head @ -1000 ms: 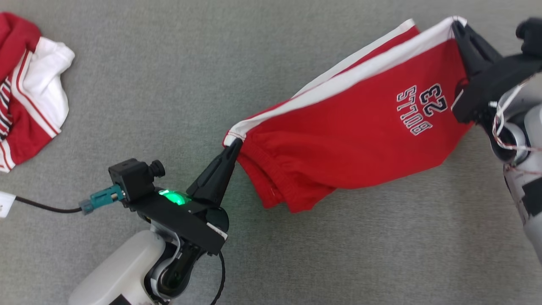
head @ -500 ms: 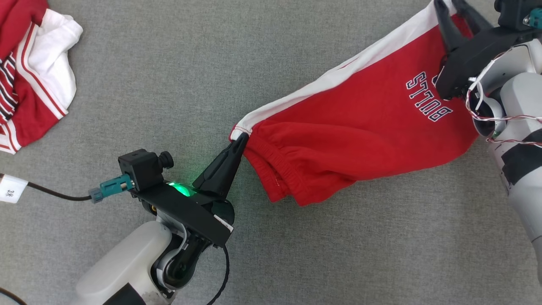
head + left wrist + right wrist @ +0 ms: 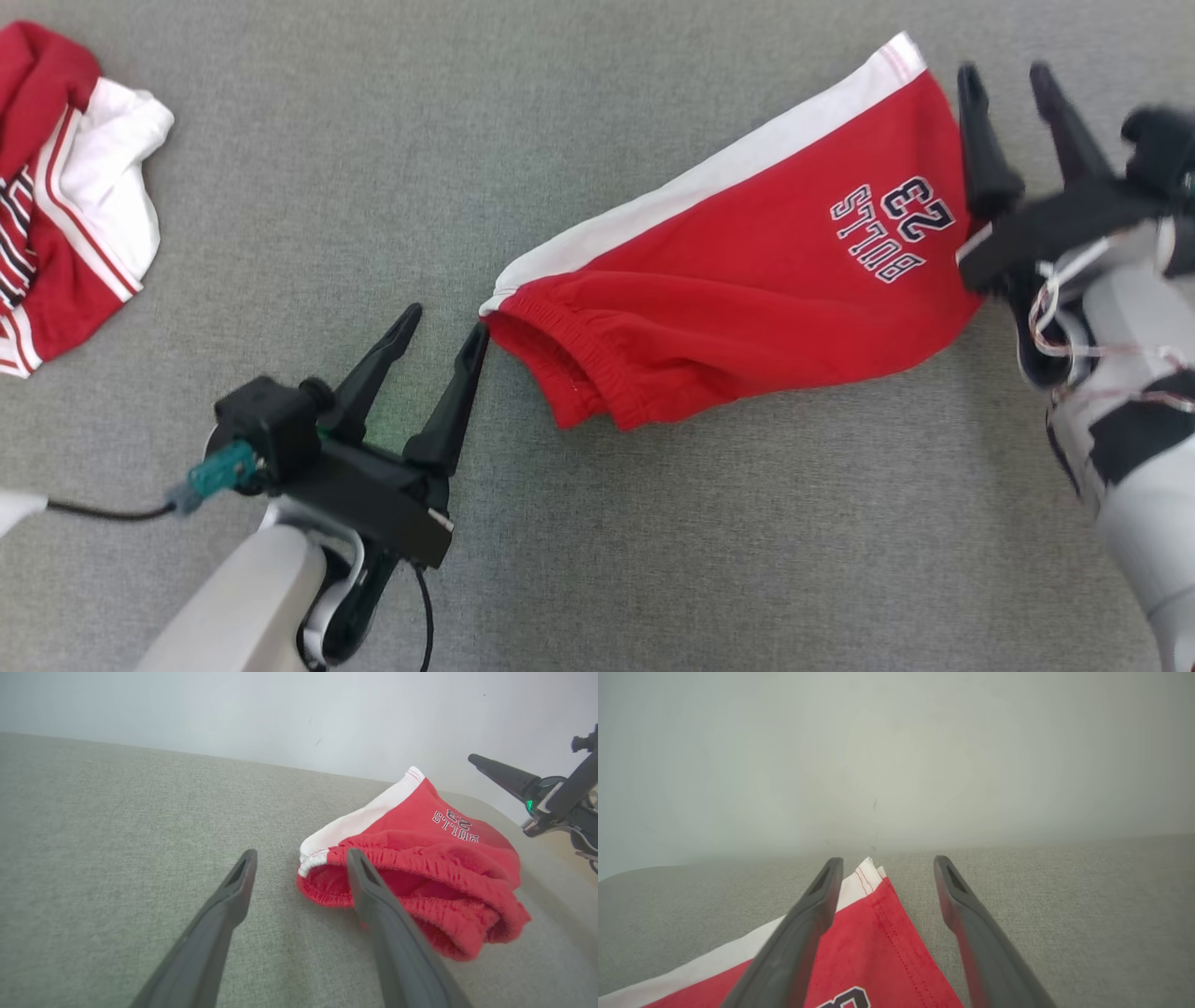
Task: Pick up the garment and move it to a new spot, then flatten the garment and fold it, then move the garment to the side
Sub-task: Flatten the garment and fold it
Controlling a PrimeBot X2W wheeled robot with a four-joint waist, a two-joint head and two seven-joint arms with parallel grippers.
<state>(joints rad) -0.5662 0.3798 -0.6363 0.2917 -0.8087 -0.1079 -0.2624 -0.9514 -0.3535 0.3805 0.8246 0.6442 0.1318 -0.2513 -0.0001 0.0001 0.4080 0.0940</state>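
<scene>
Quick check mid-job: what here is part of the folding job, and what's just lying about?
Job:
- red Bulls shorts, lying on the grey surface
- left gripper, open beside the waistband
- right gripper, open at the hem corner

Lying about:
- crumpled red-and-white garment, far left

We note left gripper [image 3: 446, 319]: two long dark tapering fingers [image 3: 373, 369] on black angular mount. Small black camera block [image 3: 261, 420] beside it, teal plug [image 3: 213, 467] feeding thin black cable [image 3: 103, 511]. Left forearm [image 3: 233, 607] pale grey, smooth, rounded. Right gripper [image 3: 1004, 70] same dark build. We see loose white and red wires [image 3: 1055, 275] at wrist, black patches [image 3: 1134, 434] on pale right forearm [image 3: 1148, 551].
</scene>
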